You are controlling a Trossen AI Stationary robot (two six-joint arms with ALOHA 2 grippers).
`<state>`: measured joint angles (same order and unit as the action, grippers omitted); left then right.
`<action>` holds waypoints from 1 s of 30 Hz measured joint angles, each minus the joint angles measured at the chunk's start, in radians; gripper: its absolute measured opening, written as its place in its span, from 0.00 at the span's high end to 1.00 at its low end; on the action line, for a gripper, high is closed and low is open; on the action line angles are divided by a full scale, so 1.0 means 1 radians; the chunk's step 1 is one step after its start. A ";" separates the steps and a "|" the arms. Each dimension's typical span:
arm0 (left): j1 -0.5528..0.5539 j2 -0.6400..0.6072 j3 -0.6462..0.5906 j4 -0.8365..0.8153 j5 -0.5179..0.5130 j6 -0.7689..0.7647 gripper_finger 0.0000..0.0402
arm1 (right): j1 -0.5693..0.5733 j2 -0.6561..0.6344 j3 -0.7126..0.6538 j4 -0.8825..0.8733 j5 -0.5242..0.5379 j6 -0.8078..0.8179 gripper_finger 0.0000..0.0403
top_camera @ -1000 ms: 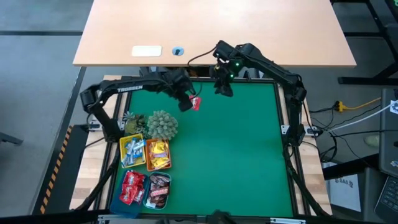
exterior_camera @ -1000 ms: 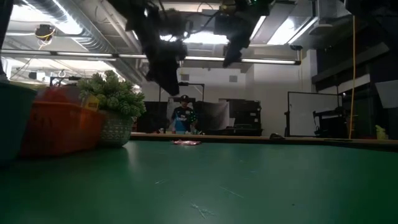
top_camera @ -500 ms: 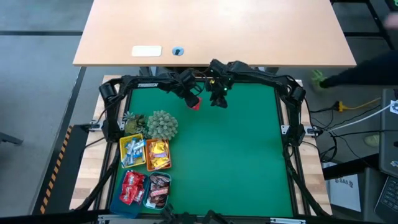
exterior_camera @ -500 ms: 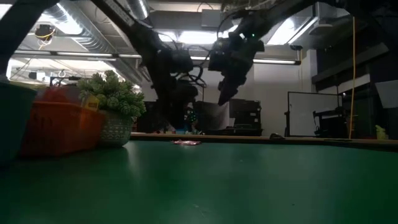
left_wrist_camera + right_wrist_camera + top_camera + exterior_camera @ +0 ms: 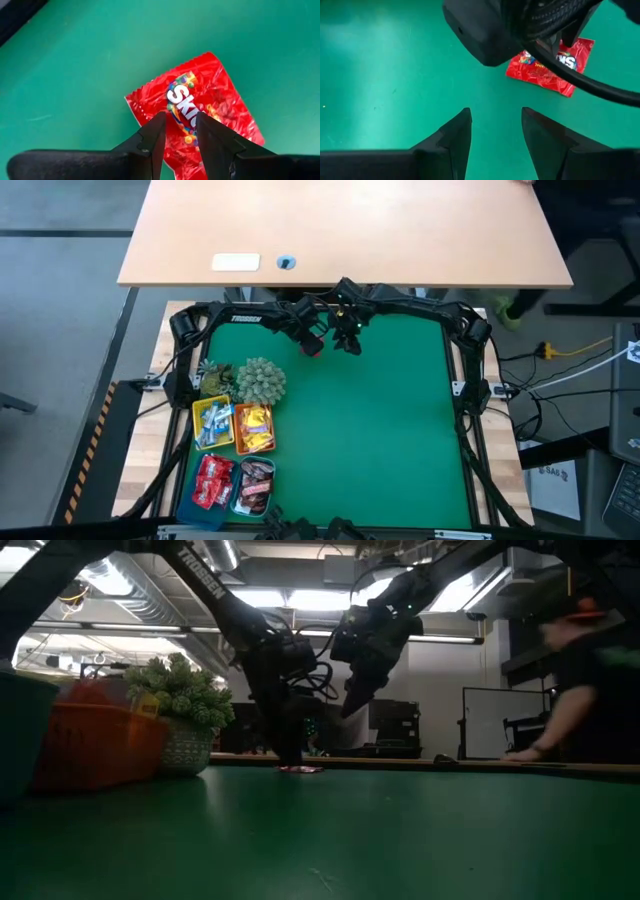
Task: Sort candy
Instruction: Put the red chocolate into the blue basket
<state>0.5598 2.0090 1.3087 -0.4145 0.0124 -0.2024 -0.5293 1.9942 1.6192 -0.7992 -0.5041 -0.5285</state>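
The left gripper (image 5: 177,131) stood low over the red Skittles packet (image 5: 200,112) at the far edge of the green mat (image 5: 380,430), fingers parted and not gripping, while the right gripper (image 5: 495,131), also parted, hovered beside; closing came next, I judged.
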 joint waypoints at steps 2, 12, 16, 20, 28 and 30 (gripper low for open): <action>0.000 0.000 0.000 0.009 0.000 0.000 0.74 | 0.000 0.000 0.000 0.000 0.000 0.000 0.57; 0.001 0.000 0.001 0.034 0.000 0.003 0.63 | 0.000 0.000 0.000 -0.002 0.000 0.000 0.57; 0.001 0.000 0.001 0.042 0.000 0.003 0.54 | 0.000 0.000 0.000 -0.002 0.000 0.000 0.57; -0.010 0.005 0.001 0.053 -0.002 0.006 0.49 | 0.000 0.000 0.000 -0.003 0.000 0.000 0.57; -0.060 0.058 0.005 0.087 -0.075 0.117 0.46 | 0.000 0.000 0.000 -0.015 -0.001 0.000 0.57; -0.064 0.079 0.008 0.083 -0.080 0.132 0.46 | 0.000 0.000 0.000 -0.016 -0.001 0.000 0.57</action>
<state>0.4961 2.0877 1.3167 -0.3313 -0.0681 -0.0707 -0.5293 1.9942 1.6192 -0.8154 -0.5052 -0.5289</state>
